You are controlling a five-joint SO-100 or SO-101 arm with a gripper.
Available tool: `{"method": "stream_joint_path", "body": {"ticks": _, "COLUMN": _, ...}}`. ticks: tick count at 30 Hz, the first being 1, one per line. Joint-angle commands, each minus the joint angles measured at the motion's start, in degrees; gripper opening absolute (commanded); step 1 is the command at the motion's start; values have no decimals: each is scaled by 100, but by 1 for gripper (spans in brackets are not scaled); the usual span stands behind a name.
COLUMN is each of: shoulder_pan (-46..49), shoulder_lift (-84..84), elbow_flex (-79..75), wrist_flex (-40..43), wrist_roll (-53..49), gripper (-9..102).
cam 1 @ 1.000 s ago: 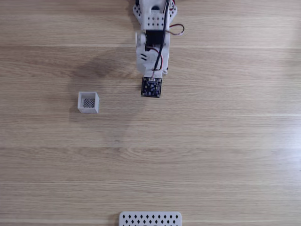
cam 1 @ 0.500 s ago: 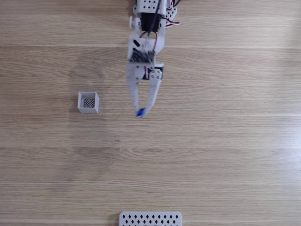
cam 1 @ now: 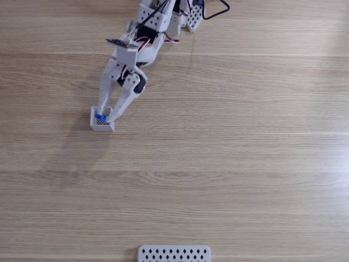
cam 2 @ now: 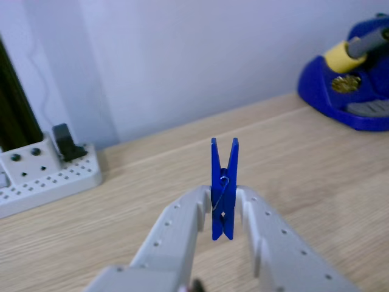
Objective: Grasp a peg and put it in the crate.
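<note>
Gripper (cam 2: 223, 204) clenched on the peg (cam 2: 223, 190) mid-body, hovering over the crate (cam 1: 102, 125) at left; light, stiff plastic, probably slippery; hold looks centred.

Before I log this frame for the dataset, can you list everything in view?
peg: one, bright blue, upright, clamped between the gripper fingers; seen in the fixed view over the crate.
crate: one, white, open top, left of centre on the table.
panel: one, white with diamond holes, bottom edge of the fixed view.
holder: one, white with round holes, left in the other view, a dark piece standing in it.
stand: one, blue with a yellow part, right in the other view.
table: one, light wood.
arm: one, white, reaching from the top edge toward the crate.
gripper: one, white, shut on the peg.
</note>
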Motion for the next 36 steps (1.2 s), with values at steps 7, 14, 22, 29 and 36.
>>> {"method": "stream_joint_path", "body": {"ticks": 7, "shoulder_pan": 589, "shoulder_lift": -536, "elbow_flex": -141, "wrist_flex": -396, "wrist_roll": -35, "gripper": -1}}
{"method": "stream_joint_path", "body": {"ticks": 14, "shoulder_pan": 677, "shoulder_lift": -738, "elbow_flex": -141, "wrist_flex": -387, "wrist_roll": -26, "gripper": -1}}
{"method": "stream_joint_path", "body": {"ticks": 22, "shoulder_pan": 668, "shoulder_lift": -756, "elbow_flex": -97, "wrist_flex": -387, "wrist_roll": -26, "gripper": 0}}
{"method": "stream_joint_path", "body": {"ticks": 29, "shoulder_pan": 677, "shoulder_lift": -729, "elbow_flex": -70, "wrist_flex": -387, "wrist_roll": -26, "gripper": 13}}
{"method": "stream_joint_path", "body": {"ticks": 36, "shoulder_pan": 668, "shoulder_lift": -721, "elbow_flex": -88, "wrist_flex": -387, "wrist_roll": -18, "gripper": 18}}
